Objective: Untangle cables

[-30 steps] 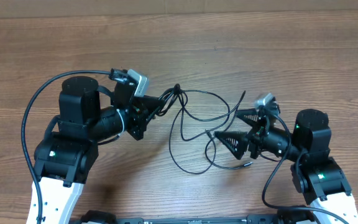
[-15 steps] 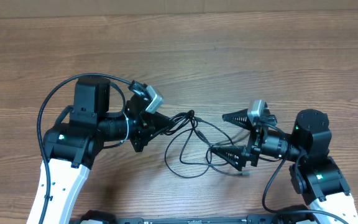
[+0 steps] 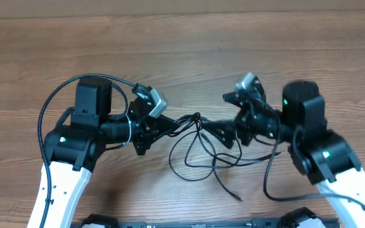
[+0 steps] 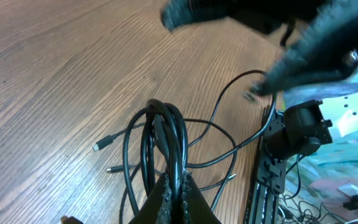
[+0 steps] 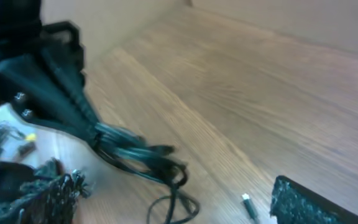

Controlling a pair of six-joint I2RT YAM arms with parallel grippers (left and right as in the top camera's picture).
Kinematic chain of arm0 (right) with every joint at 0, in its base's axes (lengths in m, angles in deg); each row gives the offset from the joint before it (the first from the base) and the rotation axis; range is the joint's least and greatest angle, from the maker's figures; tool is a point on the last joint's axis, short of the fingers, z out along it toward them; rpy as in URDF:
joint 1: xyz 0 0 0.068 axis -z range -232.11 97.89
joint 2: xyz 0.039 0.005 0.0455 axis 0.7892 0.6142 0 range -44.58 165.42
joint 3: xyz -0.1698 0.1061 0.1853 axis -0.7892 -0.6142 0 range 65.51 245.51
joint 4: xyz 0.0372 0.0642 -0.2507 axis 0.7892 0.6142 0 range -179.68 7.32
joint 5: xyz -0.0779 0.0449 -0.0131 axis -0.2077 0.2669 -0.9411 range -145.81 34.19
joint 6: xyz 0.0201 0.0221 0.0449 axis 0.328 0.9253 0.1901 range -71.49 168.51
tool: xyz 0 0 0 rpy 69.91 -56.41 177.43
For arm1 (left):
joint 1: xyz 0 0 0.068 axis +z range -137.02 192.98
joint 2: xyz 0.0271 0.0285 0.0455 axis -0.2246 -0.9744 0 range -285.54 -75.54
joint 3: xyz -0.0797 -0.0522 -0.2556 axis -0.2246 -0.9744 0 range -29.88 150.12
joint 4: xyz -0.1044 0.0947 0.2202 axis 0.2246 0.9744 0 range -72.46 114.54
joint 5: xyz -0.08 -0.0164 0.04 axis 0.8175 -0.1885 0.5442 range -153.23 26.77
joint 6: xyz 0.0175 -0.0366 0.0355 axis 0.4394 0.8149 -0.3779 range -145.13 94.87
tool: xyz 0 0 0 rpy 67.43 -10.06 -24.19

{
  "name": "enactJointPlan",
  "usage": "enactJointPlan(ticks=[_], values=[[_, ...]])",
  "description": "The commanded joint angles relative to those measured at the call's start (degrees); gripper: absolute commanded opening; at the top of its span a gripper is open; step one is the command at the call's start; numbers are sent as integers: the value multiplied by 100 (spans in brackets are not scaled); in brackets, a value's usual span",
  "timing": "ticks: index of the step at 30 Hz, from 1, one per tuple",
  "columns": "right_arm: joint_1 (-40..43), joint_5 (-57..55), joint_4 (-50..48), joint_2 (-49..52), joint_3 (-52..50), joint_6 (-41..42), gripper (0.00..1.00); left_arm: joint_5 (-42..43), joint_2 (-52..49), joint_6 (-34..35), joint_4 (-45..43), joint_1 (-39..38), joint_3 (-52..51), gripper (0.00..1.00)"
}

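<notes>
The cables point(image 3: 194, 149) are thin black cords. They hang in a knotted bundle from my left gripper point(image 3: 167, 125) and trail in loops down to the table. One plug tip point(image 3: 237, 197) lies near the front edge. In the left wrist view the left gripper point(image 4: 178, 198) is shut on the cables point(image 4: 166, 127). My right gripper point(image 3: 225, 116) stands open just right of the bundle, one finger above it and one below. In the right wrist view the bundle point(image 5: 138, 154) hangs ahead of the right gripper point(image 5: 176, 200), and nothing is between its fingers point(image 5: 303, 202).
The table point(image 3: 246, 44) is bare wood. The thick black cable of the left arm point(image 3: 49, 104) arcs over its base. A black frame with a power strip point(image 4: 291, 130) stands past the table's front edge. A loose plug tip point(image 5: 248, 204) lies near the right finger.
My left gripper carried the bundle down and right, then held still. My right gripper swung up and left, closing in on the bundle. The loose loops slid toward the front.
</notes>
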Motion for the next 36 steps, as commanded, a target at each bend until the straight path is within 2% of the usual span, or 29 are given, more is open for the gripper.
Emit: enactJointPlan(ticks=[1, 2, 4, 7, 14, 17, 20, 25, 28, 34, 36], values=[[-260, -798, 415, 315, 706, -1121, 91, -11, 2, -116, 103, 24, 160, 4], [-350, -896, 560, 372, 835, -1453, 88, -87, 2, -114, 160, 24, 160, 4], [-533, -1067, 741, 407, 955, -2153, 88, -125, 0, -111, 258, 24, 160, 4], [-796, -1274, 815, 402, 953, -3060, 100, -76, 0, -107, 321, 24, 160, 4], [-1113, -1270, 1080, 409, 944, -3904, 100, 264, 2, -107, 289, 24, 160, 4], [-1123, -1287, 1073, 409, 940, -3928, 100, 267, 0, -105, 286, 22, 160, 4], [-1123, -1287, 1071, 411, 940, -3930, 94, 450, 0, -103, 262, 24, 160, 4], [-1139, -1263, 1032, 527, 940, -3926, 79, 866, 0, 70, -22, 24, 160, 4], [-1161, -1266, 1027, 619, 940, -3928, 72, 863, -2, 369, -188, 24, 160, 4], [-1161, -1266, 876, 728, 940, -3926, 46, 841, -20, 363, -195, 24, 160, 4], [-1161, -1266, 817, 728, 940, -3923, 44, 815, -20, 365, -181, 24, 160, 5]])
